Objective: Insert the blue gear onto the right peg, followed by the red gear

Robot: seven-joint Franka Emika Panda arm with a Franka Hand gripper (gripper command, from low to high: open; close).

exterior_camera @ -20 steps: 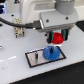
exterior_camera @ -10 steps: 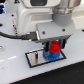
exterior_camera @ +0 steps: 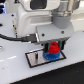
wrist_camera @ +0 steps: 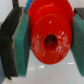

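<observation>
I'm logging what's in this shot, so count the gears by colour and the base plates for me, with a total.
Red gear: 1, held between the fingers
Blue gear: 1, on the base plate under the red one
Base plate: 1
Total: 3

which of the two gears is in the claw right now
The red gear, the smaller one. The claw has a pad on either side of it in the wrist view. The larger blue gear lies beneath it on the grey base plate.
</observation>
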